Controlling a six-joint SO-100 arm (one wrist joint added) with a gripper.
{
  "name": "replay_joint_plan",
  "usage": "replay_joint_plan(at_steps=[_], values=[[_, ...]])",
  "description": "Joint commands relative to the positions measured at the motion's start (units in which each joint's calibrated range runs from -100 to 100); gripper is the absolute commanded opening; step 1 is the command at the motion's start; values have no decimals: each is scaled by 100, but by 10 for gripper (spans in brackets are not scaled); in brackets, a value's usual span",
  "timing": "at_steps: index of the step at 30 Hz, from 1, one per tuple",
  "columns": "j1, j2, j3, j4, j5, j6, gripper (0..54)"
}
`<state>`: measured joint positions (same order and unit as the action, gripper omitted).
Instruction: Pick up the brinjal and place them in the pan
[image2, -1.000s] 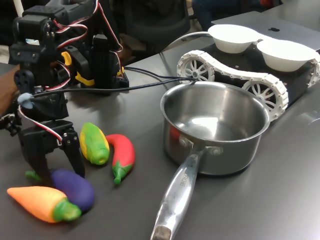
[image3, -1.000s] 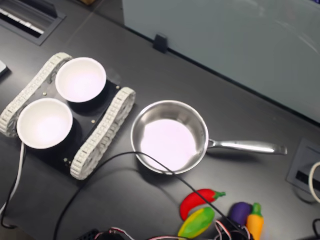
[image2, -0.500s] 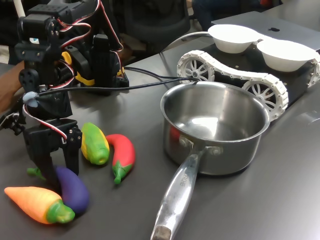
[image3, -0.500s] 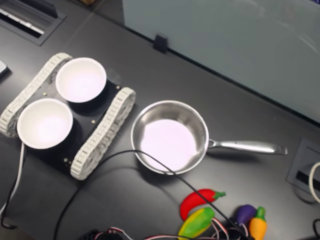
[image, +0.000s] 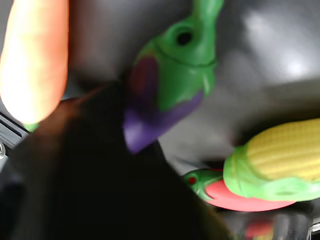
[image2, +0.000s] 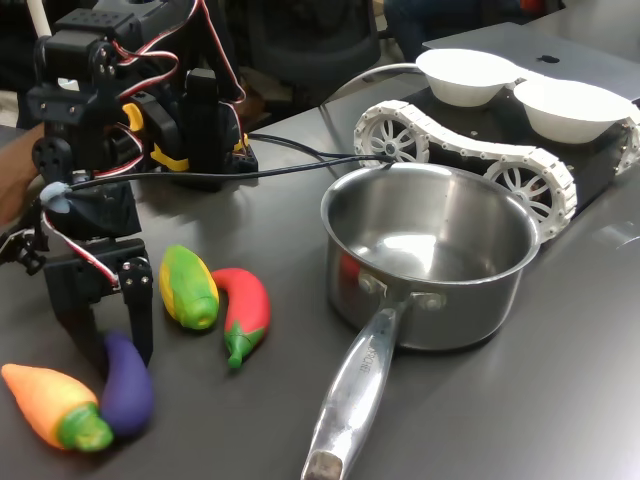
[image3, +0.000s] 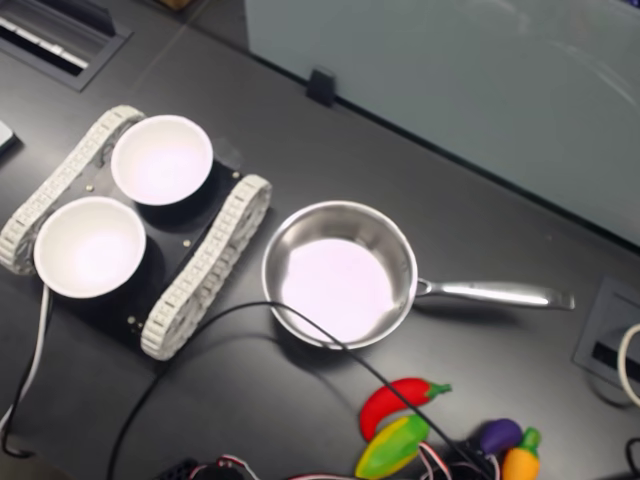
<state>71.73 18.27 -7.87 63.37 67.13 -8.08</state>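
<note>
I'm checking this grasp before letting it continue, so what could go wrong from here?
1. The pincer straddles only the stem end of the brinjal; gripped there, the glossy toy may pivot or slip out.
2. The carrot lies against the brinjal, so closing or lifting could nudge or drag it.
3. The black cable runs past the pan rim and might snag the arm while carrying.

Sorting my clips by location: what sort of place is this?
Probably a robotics lab or office workbench, not a kitchen: a dark table with a cable port, a tracked robot chassis carrying two white bowls, and toy vegetables such as the brinjal beside a steel pan.
</note>
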Motion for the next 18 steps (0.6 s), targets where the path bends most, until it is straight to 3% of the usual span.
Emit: replay_joint_plan(at_steps=[1, 5, 8, 18], values=[[-246, -557, -71, -499, -962, -184, 2], [-349, -760, -271, -516, -1651, -242, 2], [-326, -911, -444, -311, -1900, -394, 2], [-303, -1612, -1234, 1130, -2398, -957, 2]])
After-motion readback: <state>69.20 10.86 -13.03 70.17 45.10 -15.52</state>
